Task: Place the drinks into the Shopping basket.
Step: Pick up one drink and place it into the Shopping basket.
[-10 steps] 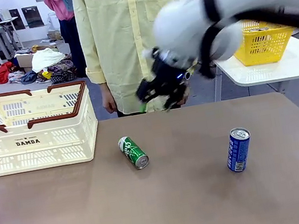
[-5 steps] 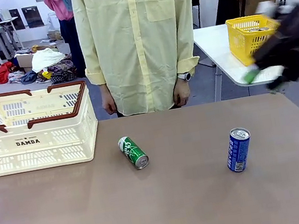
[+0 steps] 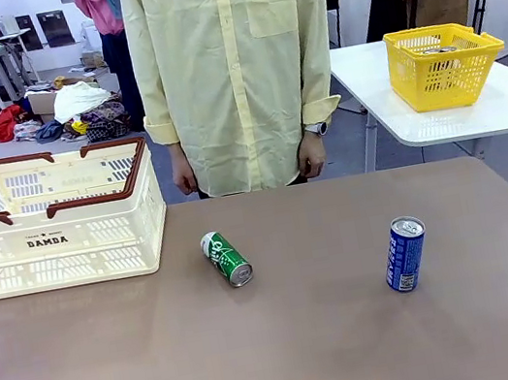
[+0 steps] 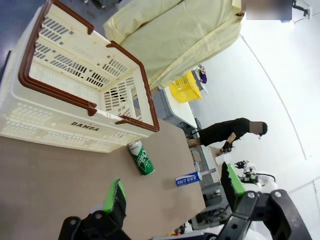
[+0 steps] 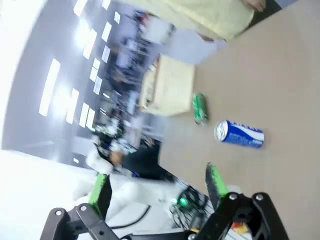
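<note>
Change since earlier frame: right arm, previously sweeping above the bench middle and then off toward the right, has left the front view; both cans and the basket lie as before.
Left tool (image 4: 172, 186): jaws spread fully, green pads well apart, nothing between them; held clear above the bench (image 3: 292, 351), looking down toward the basket and both cans.
Right tool (image 5: 157, 182): jaws likewise wide, empty; held off the bench surface, cans well ahead of it.
Green can (image 3: 227, 258): lies on its side near the bench middle, silver top turned toward the robot; near the basket's right end, not touching.
Blue can (image 3: 405, 254): stands upright toward the robot's right, well apart from the green can.
Shopping basket (image 3: 58, 252): rests on the bench at the robot's left; no can inside, so neither drink is placed yet.
Person (image 3: 232, 66): stands at the far edge, hands hanging, not touching anything.
Handling, judged: thin aluminium wall, stiff but dentable, smooth and slippery; fill level cannot be told.
Grip point, judged: blue can across mid-body from the side; green can from above, pads either side of the barrel, since it may roll.
</note>
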Motion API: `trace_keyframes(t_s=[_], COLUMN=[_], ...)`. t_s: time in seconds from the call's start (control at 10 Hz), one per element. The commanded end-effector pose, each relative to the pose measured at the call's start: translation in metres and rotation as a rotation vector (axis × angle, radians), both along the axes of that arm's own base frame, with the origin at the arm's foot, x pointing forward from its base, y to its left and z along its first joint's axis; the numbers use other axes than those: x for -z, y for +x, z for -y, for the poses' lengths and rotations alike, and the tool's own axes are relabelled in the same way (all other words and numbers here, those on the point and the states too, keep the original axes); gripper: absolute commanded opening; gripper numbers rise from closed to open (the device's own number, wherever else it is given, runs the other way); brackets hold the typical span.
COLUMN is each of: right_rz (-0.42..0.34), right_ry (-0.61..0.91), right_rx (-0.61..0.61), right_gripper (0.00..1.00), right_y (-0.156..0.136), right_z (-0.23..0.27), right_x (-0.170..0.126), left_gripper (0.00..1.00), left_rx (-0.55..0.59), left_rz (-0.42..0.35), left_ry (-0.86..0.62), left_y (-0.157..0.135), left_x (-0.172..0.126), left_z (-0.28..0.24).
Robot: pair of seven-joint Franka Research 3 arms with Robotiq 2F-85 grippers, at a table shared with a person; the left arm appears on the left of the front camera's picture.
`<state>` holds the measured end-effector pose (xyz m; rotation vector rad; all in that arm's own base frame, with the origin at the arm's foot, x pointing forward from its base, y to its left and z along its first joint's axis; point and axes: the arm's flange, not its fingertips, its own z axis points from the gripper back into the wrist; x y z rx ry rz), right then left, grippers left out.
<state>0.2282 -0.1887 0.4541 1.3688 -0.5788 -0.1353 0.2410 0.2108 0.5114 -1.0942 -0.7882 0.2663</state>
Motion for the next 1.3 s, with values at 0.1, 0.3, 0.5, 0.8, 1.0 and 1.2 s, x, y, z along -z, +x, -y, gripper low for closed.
trace_keyframes(t_s=[0.1, 0.3, 0.5, 0.8, 1.0, 1.2], right_rz=[-0.032, -0.032, -0.032, -0.032, -0.032, -0.032], right_ry=[-0.115, -0.115, -0.115, -0.115, -0.115, -0.115], right_rx=[-0.048, -0.048, -0.048, -0.048, -0.048, -0.048], right_gripper=[1.00, 1.00, 1.00, 1.00, 1.00, 1.00], right_y=[0.005, 0.005, 0.005, 0.005, 0.005, 0.005], right_z=[-0.029, -0.029, -0.029, -0.029, -0.029, -0.029], right_x=[-0.032, -0.032, -0.032, -0.032, -0.032, -0.032], left_gripper=[1.00, 1.00, 1.00, 1.00, 1.00, 1.00], left_rx=[0.000, 0.000, 0.000, 0.036, 0.225, 0.204], left_rz=[0.011, 0.011, 0.011, -0.055, -0.139, -0.298], left_ry=[-0.015, -0.015, -0.015, 0.072, 0.323, 0.483], left_y=[0.000, 0.000, 0.000, 0.002, 0.021, 0.041], left_x=[-0.002, -0.002, -0.002, -0.024, -0.072, -0.068], left_z=[0.000, 0.000, 0.000, 0.045, 0.173, 0.287])
